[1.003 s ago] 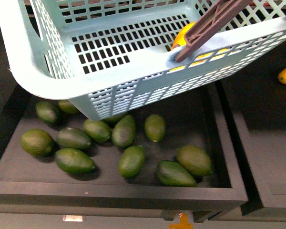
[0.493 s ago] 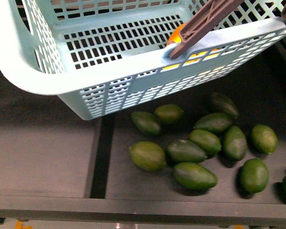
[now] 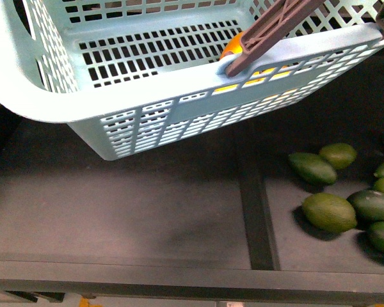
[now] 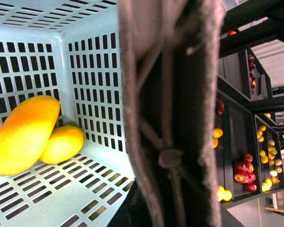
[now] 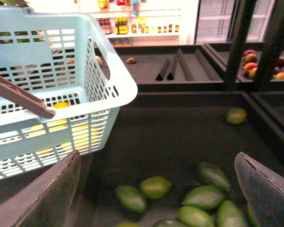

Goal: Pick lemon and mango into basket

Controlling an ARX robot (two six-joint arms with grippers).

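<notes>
Right gripper [image 5: 158,189] fingers [image 5: 47,189] spread wide, nothing between them, hovering over green fruits [image 5: 156,187] in a dark tray [image 5: 180,127]. Left gripper's fingers not visible; cannot tell their state, only a brown handle [image 4: 173,113] close before its camera. Basket [image 3: 179,83] hangs above the shelf. Inside it, mango [image 4: 23,135] touching lemon [image 4: 62,144] in a corner

The basket [image 3: 179,89] runs off the front view at twelve and nine o'clock. Its brown handle [image 4: 173,113] blurs across the left wrist view, hiding that gripper. Only an orange sliver of mango [image 3: 232,46] peeks past the rim.
</notes>
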